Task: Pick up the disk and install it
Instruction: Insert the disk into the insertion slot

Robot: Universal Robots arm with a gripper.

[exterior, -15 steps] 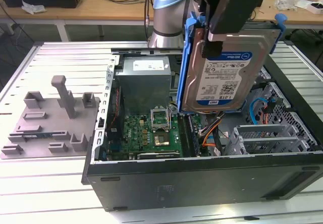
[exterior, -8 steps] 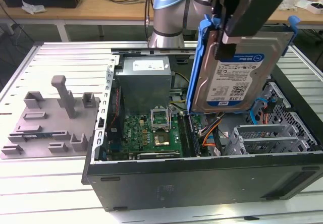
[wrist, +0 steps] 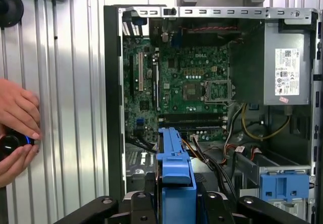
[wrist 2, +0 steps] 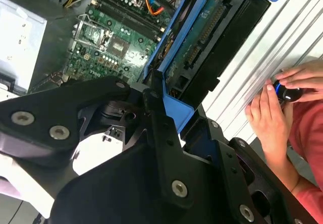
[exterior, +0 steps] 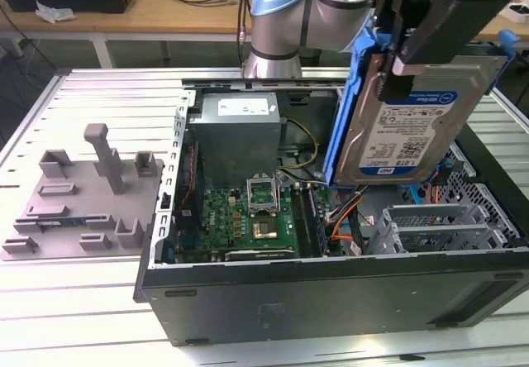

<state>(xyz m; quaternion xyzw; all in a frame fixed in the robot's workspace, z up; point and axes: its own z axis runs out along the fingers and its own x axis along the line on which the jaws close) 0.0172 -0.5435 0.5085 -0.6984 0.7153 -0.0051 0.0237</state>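
Holding the disk [exterior: 417,131] upright prob. lines its narrow edge up w/ the drive cage [exterior: 438,226] below. Gripper [exterior: 398,69] fingers pinch the disk's blue bracket at the top edge. Disk hangs above the open PC case [exterior: 331,293], touching nothing. Case lies on a ribbed metal table [exterior: 74,317]. A person's hands [wrist: 20,113] rest on a knob [wrist: 10,143] at table edge.

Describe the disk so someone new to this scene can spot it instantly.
Find the open computer case in the exterior view; over its end at that view's right, the tool clamps the disk in the air. It is a flat silver slab with a white-and-blue label and blue plastic bracket, unlike the bigger grey box with a white sticker and the grey cage, both inside the case.
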